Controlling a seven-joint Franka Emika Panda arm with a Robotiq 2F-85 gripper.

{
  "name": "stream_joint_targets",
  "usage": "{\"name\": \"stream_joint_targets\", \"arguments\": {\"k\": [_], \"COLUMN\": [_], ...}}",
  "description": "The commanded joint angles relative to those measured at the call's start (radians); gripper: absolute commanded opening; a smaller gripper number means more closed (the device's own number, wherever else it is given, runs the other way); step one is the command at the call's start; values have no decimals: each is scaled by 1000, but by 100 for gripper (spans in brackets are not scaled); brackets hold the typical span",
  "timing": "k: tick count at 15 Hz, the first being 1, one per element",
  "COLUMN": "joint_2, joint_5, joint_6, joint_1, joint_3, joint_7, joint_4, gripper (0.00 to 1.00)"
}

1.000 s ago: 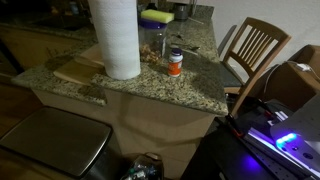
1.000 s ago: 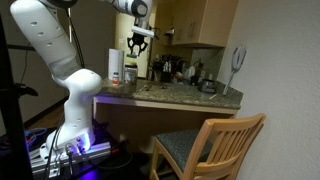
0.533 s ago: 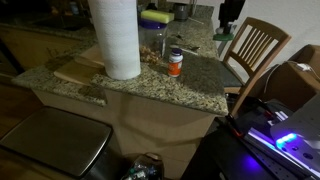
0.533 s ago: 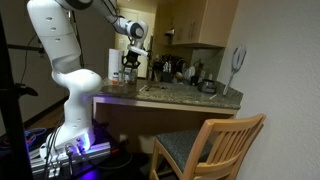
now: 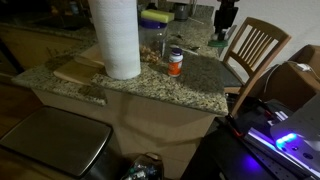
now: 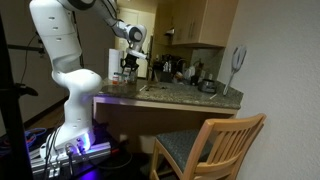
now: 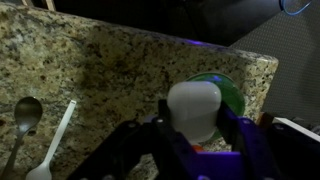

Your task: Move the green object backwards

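In the wrist view the green object [image 7: 228, 95] sits between my fingers. Its near side looks pale and whitish, with a round green edge behind. My gripper [image 7: 196, 118] is shut on it, low over the granite counter [image 7: 110, 70]. In both exterior views the gripper [image 5: 224, 28] [image 6: 128, 70] hangs over the counter's corner. A small greenish spot, the green object [image 5: 217, 42], shows just under the fingers. I cannot tell whether it rests on the stone or hangs just above it.
A paper towel roll [image 5: 115, 38], a small orange bottle [image 5: 175, 63] and a jar with a yellow sponge block [image 5: 155, 17] on its lid stand on the counter. A spoon [image 7: 25, 115] and a white plastic utensil [image 7: 58, 140] lie near the gripper. A wooden chair [image 5: 255, 50] stands by the counter edge.
The arm has come down from high above the counter to just over its corner, entering the view that looks along the counter. The jaws stayed shut throughout.
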Motion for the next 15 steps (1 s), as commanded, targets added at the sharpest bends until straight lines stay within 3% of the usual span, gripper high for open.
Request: {"name": "stream_joint_targets", "arguments": {"k": [1,6,15], "joint_2": [35,148,169], "joint_5": [11,14,-3], "joint_6": [-10,10,146], "joint_1": [-9,32,28], "joint_3": [14,96,151], "joint_7": [-4,26,121], "joint_4": [17,62,4], "gripper": [24,24,24]}}
